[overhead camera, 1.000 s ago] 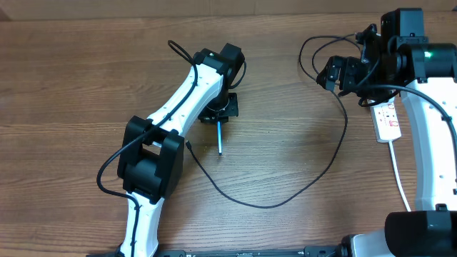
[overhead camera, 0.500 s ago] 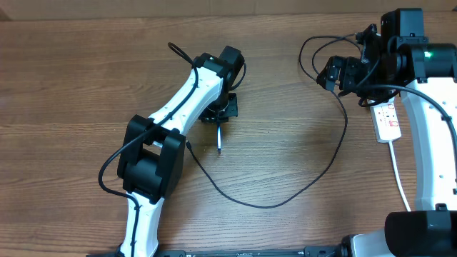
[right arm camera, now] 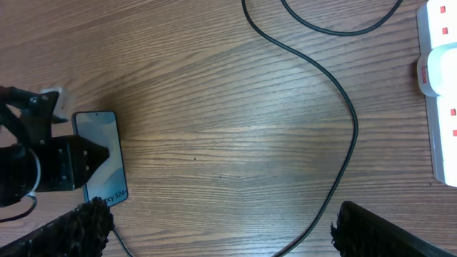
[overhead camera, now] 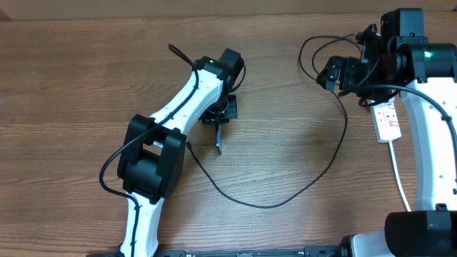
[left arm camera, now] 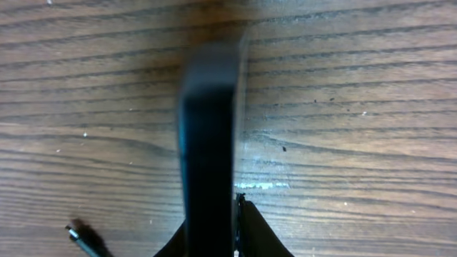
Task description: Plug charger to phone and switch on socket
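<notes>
Seen from above, the left tool (overhead camera: 218, 118) is held low over the middle of the brown tabletop (overhead camera: 71, 86). The phone (overhead camera: 218, 143) is seen just below it, turned up on its thin side. The charger (overhead camera: 314, 178) is laid in a long black loop across the wood, over toward the right tool (overhead camera: 334, 74). The socket (overhead camera: 388, 121) is laid at the right side, partly hidden under the right arm (overhead camera: 428, 143).

From the left wrist, the phone's (left arm camera: 207, 143) dark edge is seen pinched between the two fingers (left arm camera: 253, 232) of the left tool. The small tip of the charger (left arm camera: 82, 240) is seen on the wood at the bottom left, apart from the phone.

From the right wrist, the right tool (right arm camera: 220, 214) is spread wide, and only wood and cable are seen between its fingers. The phone's (right arm camera: 100, 153) light-blue screen is seen at the left, gripped by the left tool (right arm camera: 71, 163). The charger (right arm camera: 350, 143) is seen running down the middle. The socket (right arm camera: 443, 93), with its little red marks, is at the right edge.
</notes>
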Controlling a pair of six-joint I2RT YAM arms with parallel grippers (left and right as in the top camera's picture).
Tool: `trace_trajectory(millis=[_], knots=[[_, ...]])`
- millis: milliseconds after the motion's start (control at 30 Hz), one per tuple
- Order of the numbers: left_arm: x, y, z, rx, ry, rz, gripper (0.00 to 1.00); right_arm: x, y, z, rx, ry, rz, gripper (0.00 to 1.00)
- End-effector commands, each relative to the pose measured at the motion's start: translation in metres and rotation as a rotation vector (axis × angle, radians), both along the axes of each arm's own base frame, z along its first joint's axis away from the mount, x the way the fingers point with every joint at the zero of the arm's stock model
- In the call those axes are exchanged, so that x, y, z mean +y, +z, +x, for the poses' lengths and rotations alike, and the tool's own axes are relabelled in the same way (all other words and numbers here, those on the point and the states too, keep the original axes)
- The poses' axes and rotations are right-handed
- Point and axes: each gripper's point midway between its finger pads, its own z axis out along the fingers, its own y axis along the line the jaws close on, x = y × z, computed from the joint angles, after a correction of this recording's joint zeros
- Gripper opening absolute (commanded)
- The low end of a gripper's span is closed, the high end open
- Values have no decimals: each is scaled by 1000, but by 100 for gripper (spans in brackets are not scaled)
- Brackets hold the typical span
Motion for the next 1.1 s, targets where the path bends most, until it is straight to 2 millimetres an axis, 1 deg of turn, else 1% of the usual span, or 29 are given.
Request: trace_trajectory(millis=[0,67,133,233,300,367,433,467,533,600,633,700,733,767,800,933,1067], knots=[[6,-12,-10,30,7,31,11,0,10,1,-33,7,-7,100],[6,-12,-10,27,7,29,11,0,10,1,-33,7,-7,100],[5,-12,-8,19,7,25,4,0,10,1,-33,7,-7,100],[4,-12,-9,27,9,13,4,0,10,1,-33,7,-7,100],[-1,-9,-9,41,2,-27,4,0,10,1,-33,7,-7,100],[-13,0,-7,59,-19,-124,4,0,10,1,-33,7,-7,100],[-29,15,-4,84,-46,-280,4,0,10,1,-33,7,-7,100],[-39,27,-4,98,-61,-379,4,0,10,1,-33,7,-7,100],[-56,54,-4,127,-96,-607,4,0,10,1,-33,7,-7,100],[-70,89,-6,153,-141,-872,4,0,10,1,-33,7,-7,100],[-73,99,-7,155,-165,-950,4,0,10,1,-33,7,-7,100],[-80,129,-11,151,-234,-1154,4,0,10,1,-33,7,-7,100],[-81,138,-13,148,-253,-1215,4,0,10,1,-33,7,-7,100],[-83,155,-17,140,-287,-1321,4,0,10,1,-33,7,-7,100],[-84,167,-20,134,-307,-1395,4,0,10,1,-33,7,-7,100],[-85,198,-27,131,-313,-1574,4,0,10,1,-33,7,-7,100],[-83,201,-33,167,-273,-1586,4,0,10,1,-33,7,-7,100]])
